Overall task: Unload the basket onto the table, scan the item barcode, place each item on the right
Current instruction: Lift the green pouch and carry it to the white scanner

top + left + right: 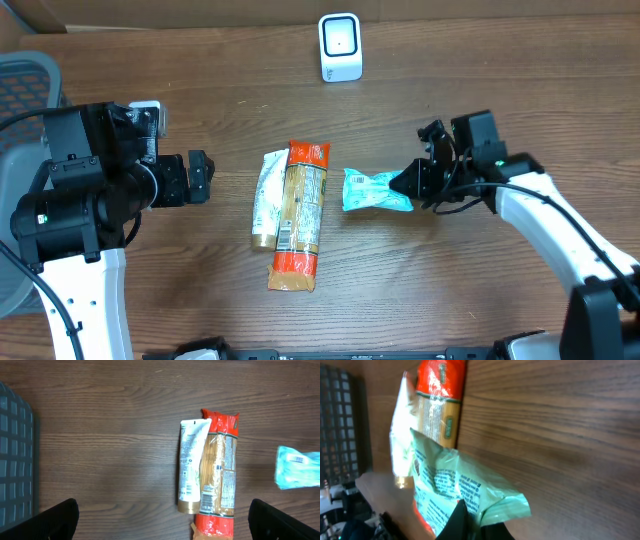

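The pouch (372, 190) is crinkled mint-green plastic with fine dark print; the left wrist view shows a small barcode patch (299, 459) on it. It sits at 3 o'clock from the pasta pack (298, 215), its right end pinched in the closed right gripper (408, 186). The left gripper (200, 177), at 9 o'clock, is spread wide and holds nothing. The table (480, 80) is dark brown wood grain; a grey plastic basket (25, 80) stands at its 9 o'clock edge. Counted left to right: one white tube (265, 200) touching one red-ended pasta pack, one pouch, and one white scanner (340, 47) at 12 o'clock.
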Available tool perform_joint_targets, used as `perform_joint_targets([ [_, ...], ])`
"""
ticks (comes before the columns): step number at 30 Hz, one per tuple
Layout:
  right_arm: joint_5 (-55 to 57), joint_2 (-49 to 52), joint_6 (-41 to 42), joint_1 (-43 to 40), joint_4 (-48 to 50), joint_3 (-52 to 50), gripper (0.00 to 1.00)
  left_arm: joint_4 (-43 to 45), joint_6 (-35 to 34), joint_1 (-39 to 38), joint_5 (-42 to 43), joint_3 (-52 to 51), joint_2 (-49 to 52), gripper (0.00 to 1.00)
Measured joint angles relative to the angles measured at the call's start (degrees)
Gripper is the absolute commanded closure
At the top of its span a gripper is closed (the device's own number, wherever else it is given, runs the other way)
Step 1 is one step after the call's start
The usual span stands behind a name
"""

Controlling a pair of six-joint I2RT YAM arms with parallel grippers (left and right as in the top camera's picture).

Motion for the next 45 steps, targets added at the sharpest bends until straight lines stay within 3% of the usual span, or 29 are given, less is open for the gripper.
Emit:
perform_joint_targets([
  [7, 4.7, -0.7, -5.4, 0.0, -17.4, 10.4, 0.96, 0.0, 0.0, 0.0, 0.0, 0.0, 0.0, 0.01],
  [15, 12.9, -0.7, -7.1, 0.0, -23.7, 21.7, 0.96, 0.0, 0.0, 0.0, 0.0, 0.0, 0.0, 0.00],
  [34, 20.9, -0.8, -7.5, 1.1, -17.1, 27.6, 0.96, 0.0, 0.0, 0.0, 0.0, 0.0, 0.0, 0.00],
  [45, 42.9, 0.5, -11.0, 8.5, -0.6, 32.5, 0.96, 0.0, 0.0, 0.0, 0.0, 0.0, 0.0, 0.00],
])
